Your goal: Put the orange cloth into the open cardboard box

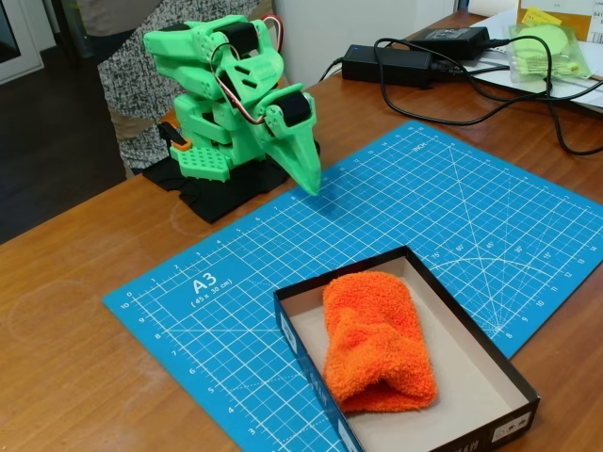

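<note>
- Cloth point(377, 344) already lies inside the box point(490, 372), near the mat's point(236, 282) front edge.
- Gripper point(309, 184) folded at the mat's back edge, fingers closed, empty.
- We'd just leave it parked there.

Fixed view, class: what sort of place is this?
Probably a hobby or office desk: a wooden table with a blue gridded A3 cutting mat, black power adapters with cables, and a green 3D-printed robot arm.

The open cardboard box point(490, 377), well in front of the fingers point(309, 181), has its near corner cut by the bottom edge. The fingers are not parted. Behind them, a person point(127, 66) is cropped above the waist.
</note>
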`<state>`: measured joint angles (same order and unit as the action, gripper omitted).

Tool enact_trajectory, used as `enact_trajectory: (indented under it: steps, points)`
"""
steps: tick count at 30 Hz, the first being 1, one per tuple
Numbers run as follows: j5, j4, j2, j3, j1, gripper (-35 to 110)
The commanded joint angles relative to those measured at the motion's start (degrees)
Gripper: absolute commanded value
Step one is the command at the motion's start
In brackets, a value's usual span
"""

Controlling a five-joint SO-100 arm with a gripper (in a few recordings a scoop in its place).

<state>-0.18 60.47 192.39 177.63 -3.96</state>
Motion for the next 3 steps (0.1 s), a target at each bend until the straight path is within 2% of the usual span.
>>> enact_trajectory:
  steps: [1, 3]
  points:
    - [0.79, 1.67, 1.05, -0.97, -1.49, 0]
    - [1.32, 1.67, 1.05, -0.97, -2.11, 0]
